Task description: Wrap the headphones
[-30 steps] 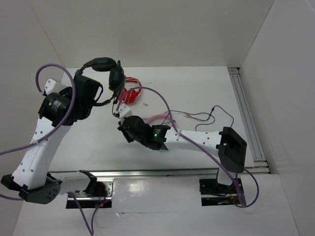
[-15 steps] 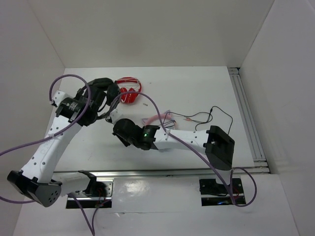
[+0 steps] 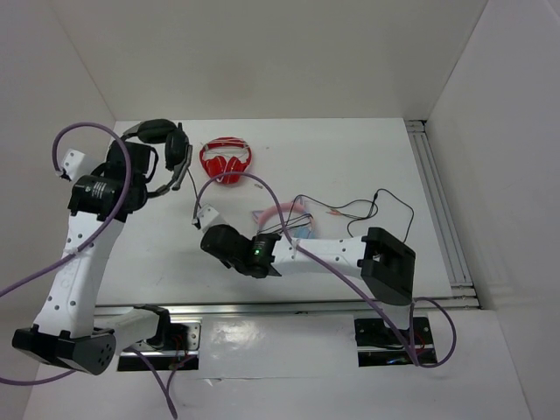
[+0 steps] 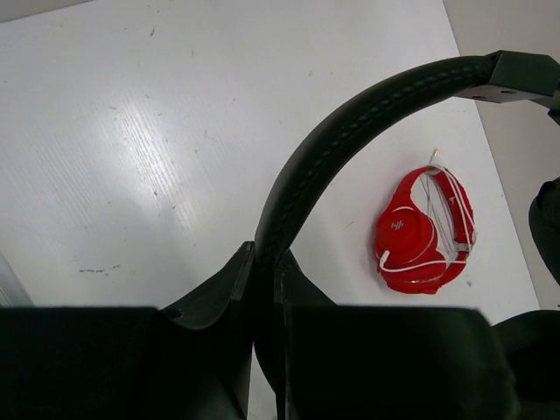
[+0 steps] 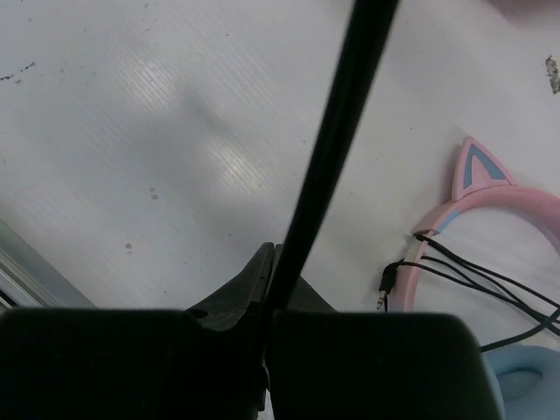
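Black headset (image 3: 175, 147): upper left of frame, still held above the tabletop, headband clamped in my left end effector (image 4: 262, 273). Right end effector (image 5: 273, 282) closed on cable (image 5: 346, 87); winding underway, I judge.

Black all over the headphones (image 3: 157, 133), stitched seam included. Red with white trim and white cord on the red headphones (image 4: 420, 236). Pink with blue ear insets on the cat-ear headphones (image 5: 477, 179). White, faintly streaked, on the table (image 3: 367, 157). Purple on the arm cables (image 3: 92, 125).
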Robot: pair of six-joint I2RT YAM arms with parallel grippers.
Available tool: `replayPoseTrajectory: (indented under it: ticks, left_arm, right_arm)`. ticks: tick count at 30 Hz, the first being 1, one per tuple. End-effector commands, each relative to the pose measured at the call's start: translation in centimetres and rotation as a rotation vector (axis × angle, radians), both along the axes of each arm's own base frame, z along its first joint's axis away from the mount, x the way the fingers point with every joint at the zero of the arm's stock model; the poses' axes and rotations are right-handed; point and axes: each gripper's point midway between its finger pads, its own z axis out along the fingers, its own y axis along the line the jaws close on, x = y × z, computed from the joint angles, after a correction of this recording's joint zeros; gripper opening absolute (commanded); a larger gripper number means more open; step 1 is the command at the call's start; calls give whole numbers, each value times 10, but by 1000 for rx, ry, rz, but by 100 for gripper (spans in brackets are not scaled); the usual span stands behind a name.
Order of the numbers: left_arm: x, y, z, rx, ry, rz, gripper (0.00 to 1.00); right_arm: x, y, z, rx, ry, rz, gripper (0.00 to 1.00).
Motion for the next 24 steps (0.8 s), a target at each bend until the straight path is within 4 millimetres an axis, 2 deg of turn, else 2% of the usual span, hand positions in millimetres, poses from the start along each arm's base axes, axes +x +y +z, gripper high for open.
replayPoseTrajectory:
  ticks: [1,5,7,8,10,11,12,15,16,17,18,22,23,24]
  left_arm:
    - [11,2,14,-19,-80,-10,0]
    - [13,2,15,-53,-88,-18,0]
    - [14,3,23,-61,-111,-14,0]
    - [14,3,23,-61,-111,-14,0]
    - [18,11,25,-58,-103,7,0]
    - [21,16,24,-57,-90,14,0]
    - [21,16,24,-57,-90,14,0]
    - [28,13,20,-97,-91,0,0]
    - [29,14,11,-101,-71,-8,0]
    - [32,14,9,-114,-76,-11,0]
    - [33,11,6,-124,-75,-21,0]
    - [35,9,-7,-127,-50,-34,0]
    - [38,9,-12,-128,-38,-34,0]
    - [38,9,-12,-128,-38,-34,0]
  right_arm:
    - [5,4,27,32,-60,-35,0]
    - [7,11,30,43,-62,-36,0]
    - [9,14,30,55,-74,-45,0]
    - [7,23,40,99,-76,-14,0]
    - [-7,28,41,117,-84,35,0]
    - [-15,36,52,158,-92,88,0]
    - [-23,42,54,167,-93,120,0]
    - [-27,49,51,146,-80,168,0]
    - [-28,52,48,134,-71,176,0]
    - [-26,57,54,132,-82,184,0]
    - [-25,60,47,117,-77,184,0]
    - [-39,78,54,124,-53,308,0]
    - [-41,87,68,147,-57,342,0]
    - [-45,94,64,133,-44,383,0]
